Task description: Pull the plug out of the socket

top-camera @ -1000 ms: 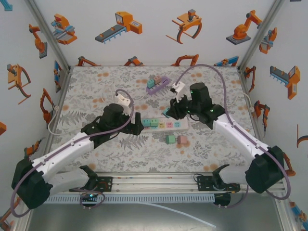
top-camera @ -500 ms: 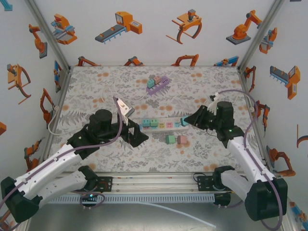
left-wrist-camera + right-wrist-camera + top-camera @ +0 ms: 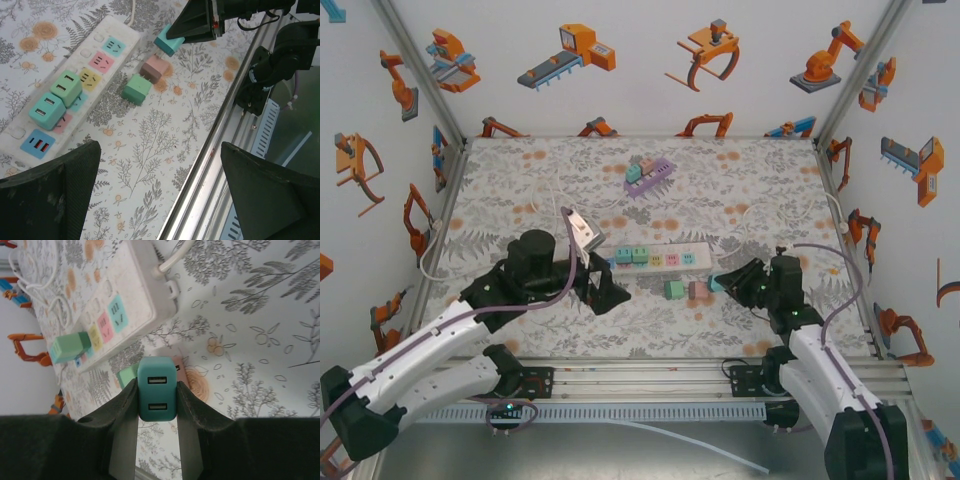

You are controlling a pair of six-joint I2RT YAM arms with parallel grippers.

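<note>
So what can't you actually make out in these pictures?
Pins of the teal plug: right wrist view, behind its own body in the right pincer.
Most of the pink plug: same view, behind the teal plug.
One end of the power strip: left wrist view, behind a finger of the left pincer.
Where its cord leads: cut off by that view's top edge.
The purple object at the back: top view, too small.

A teal plug (image 3: 157, 390), its face with two slots showing, sits pinched in the right claw (image 3: 722, 284), off the white power strip (image 3: 665, 258) and near its cord end. The strip lies flat on the bench (image 3: 520, 180). A green plug (image 3: 65, 87) and a second teal plug (image 3: 46, 111) are seated in it side by side.
</note>
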